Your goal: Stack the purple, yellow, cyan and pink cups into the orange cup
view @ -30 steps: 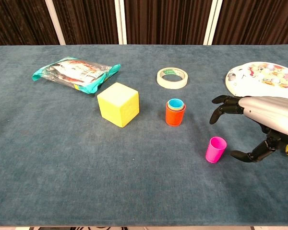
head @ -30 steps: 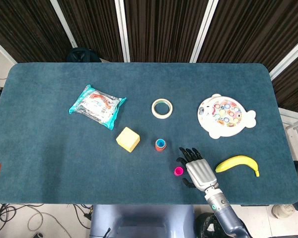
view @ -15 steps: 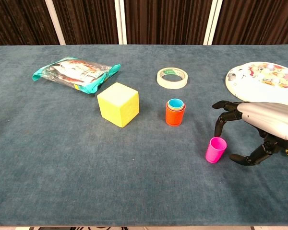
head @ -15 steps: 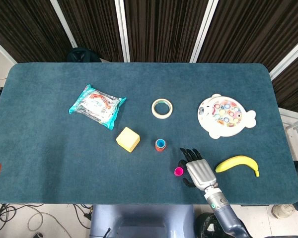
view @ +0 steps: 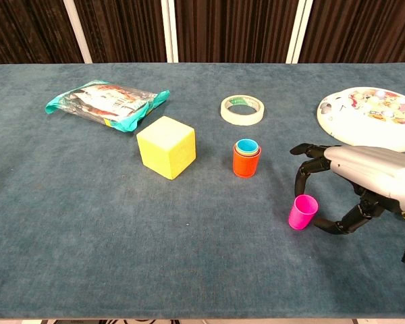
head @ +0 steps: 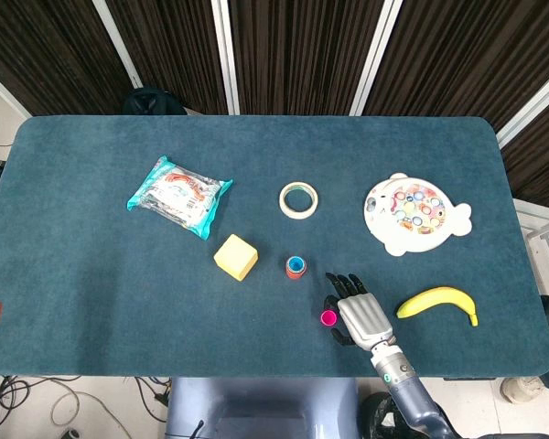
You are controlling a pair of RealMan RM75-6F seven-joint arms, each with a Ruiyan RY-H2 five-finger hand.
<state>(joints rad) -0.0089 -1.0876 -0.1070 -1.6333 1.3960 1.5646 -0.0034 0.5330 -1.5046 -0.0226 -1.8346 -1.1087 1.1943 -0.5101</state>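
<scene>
Bright even light, sharp, soft shadows

Tape roll (head: 298,199), yellow block (head: 235,257), banana (head: 438,303) (right edge)

No writing can be read anywhere: the print on the snack bag (view: 108,101) and on the round fish-shaped toy board (head: 415,213) is too small and blurred.

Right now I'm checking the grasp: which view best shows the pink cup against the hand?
The chest view: the pink cup stands upright, side-on, between the right hand's curled fingers and thumb; contact is unclear. The head view shows only the cup's rim beside the hand.
</scene>
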